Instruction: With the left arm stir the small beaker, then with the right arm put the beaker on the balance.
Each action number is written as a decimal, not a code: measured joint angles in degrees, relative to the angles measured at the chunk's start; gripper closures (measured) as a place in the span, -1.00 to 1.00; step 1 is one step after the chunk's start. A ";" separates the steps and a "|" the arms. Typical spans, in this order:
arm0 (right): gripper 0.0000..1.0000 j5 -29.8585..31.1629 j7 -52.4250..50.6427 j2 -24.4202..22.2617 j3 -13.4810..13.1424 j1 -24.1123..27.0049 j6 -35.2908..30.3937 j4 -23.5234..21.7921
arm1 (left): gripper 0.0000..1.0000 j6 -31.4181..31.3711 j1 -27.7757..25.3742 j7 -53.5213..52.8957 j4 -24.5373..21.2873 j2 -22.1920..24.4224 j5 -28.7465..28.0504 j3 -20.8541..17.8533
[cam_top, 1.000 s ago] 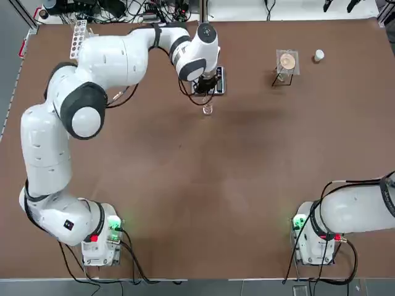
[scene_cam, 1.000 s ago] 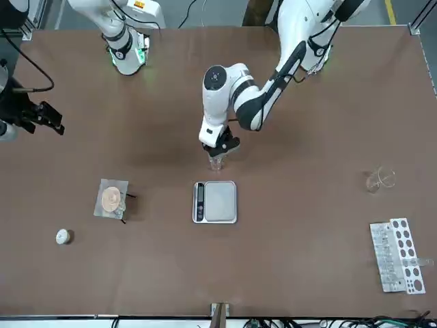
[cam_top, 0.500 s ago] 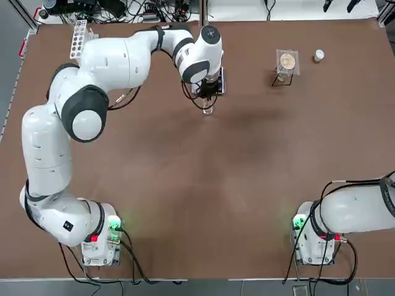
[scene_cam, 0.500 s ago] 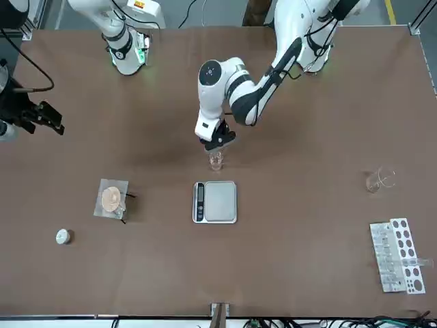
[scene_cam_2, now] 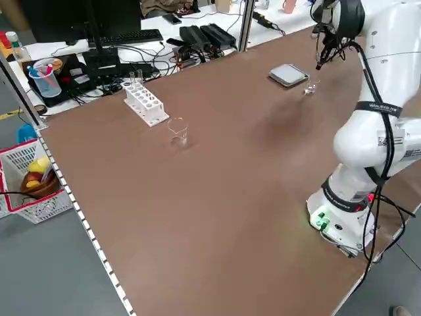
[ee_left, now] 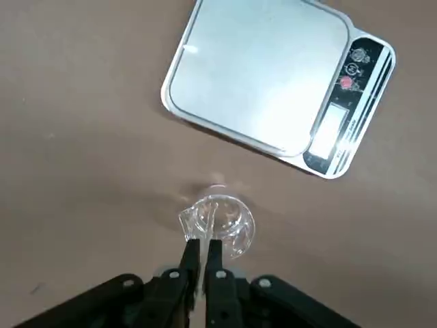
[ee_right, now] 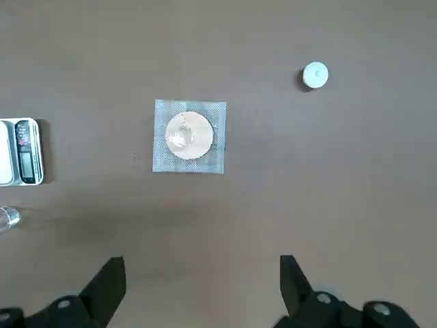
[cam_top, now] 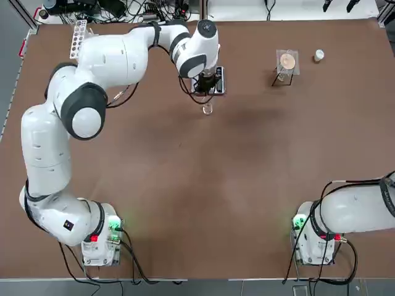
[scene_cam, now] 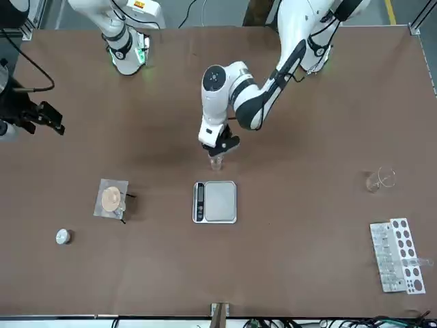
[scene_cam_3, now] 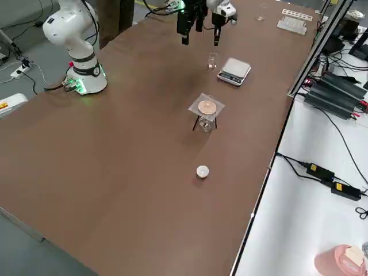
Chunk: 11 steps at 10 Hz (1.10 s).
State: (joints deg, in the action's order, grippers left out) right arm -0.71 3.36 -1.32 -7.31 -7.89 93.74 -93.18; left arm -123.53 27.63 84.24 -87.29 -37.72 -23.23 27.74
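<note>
Directly above beaker (ee_left: 218,222), left jaws (ee_left: 203,254).

Parts We Can't See

From above, the left arm (cam_top: 46,148) covers most of the balance (cam_top: 221,81) and part of the white rack (cam_top: 78,38). The picture's edge chops off the right arm (cam_top: 358,208). In the right wrist view, the side edge cuts the balance and the small beaker (ee_right: 8,218). In the left wrist view, the balance runs off the top, its button marks are too tiny to read, and the left fingers (ee_left: 214,273) hide some of the clear rod (ee_left: 211,222).
</note>
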 joint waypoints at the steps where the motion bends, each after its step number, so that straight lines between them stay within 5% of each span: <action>1: -0.99 0.00 0.00 0.00 -0.01 0.00 -0.03 0.00 | 0.85 0.00 -0.02 0.00 0.31 0.01 0.01 0.12; 11: -0.99 -0.59 0.00 0.00 -0.12 0.01 -0.79 0.00 | 0.85 7.44 -0.87 -0.96 5.97 3.94 4.89 0.73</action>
State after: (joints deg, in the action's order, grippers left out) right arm -1.29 3.35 -1.32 -7.43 -7.88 92.95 -93.18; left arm -116.08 26.76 83.28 -81.32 -33.77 -18.33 28.47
